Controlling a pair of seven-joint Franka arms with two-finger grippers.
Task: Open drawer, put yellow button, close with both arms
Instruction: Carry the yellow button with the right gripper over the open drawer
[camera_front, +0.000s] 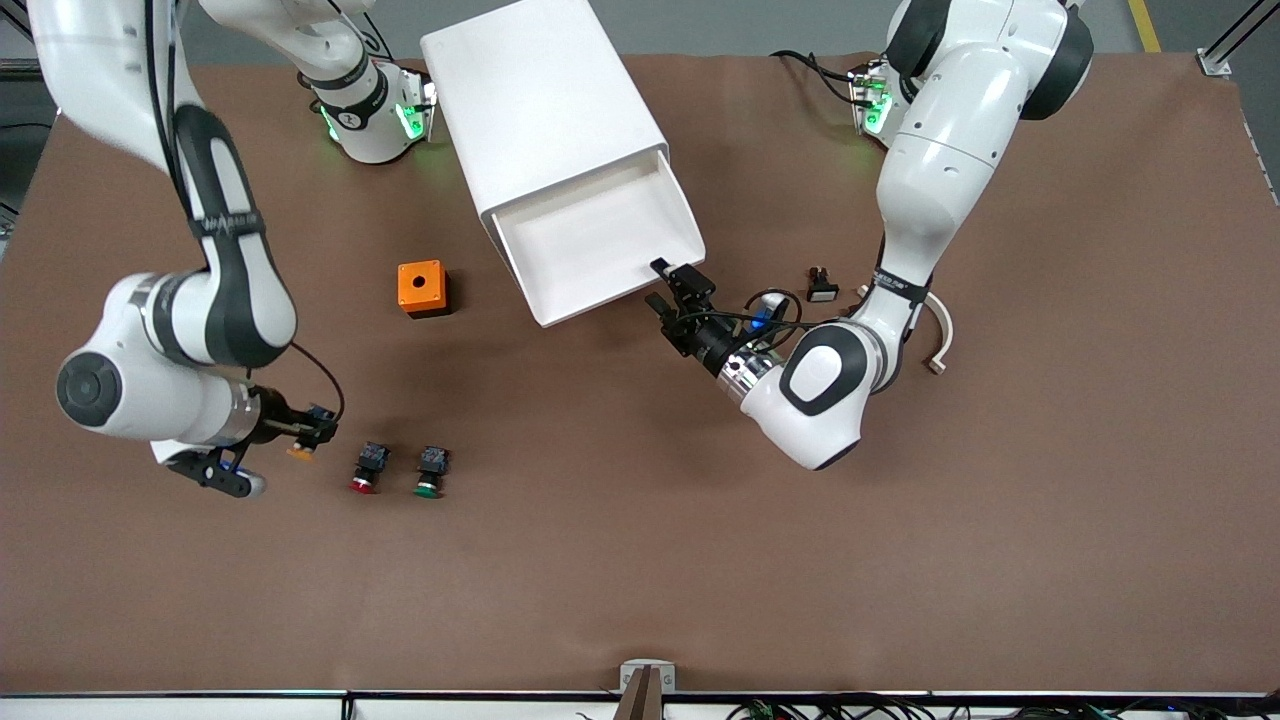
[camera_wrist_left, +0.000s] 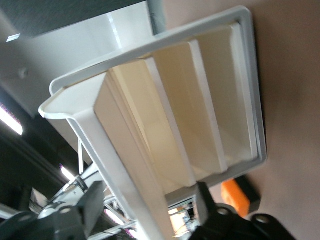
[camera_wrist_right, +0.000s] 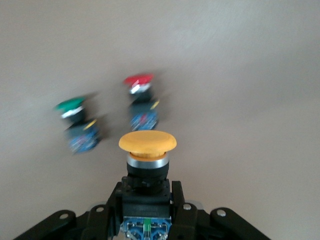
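1. Three push-buttons are showing: one yellow button (camera_front: 300, 452), one red-capped button (camera_front: 368, 468), one green-capped button (camera_front: 431, 472).
2. One orange box (camera_front: 421, 288) is sitting on the desk (camera_front: 640, 560).
3. One white cabinet (camera_front: 545, 110) is standing with one drawer (camera_front: 600, 245) pulled out.
4. Two arms are reaching in.

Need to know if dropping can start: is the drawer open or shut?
Open: the drawer sticks out of the cabinet, its bare white floor showing.
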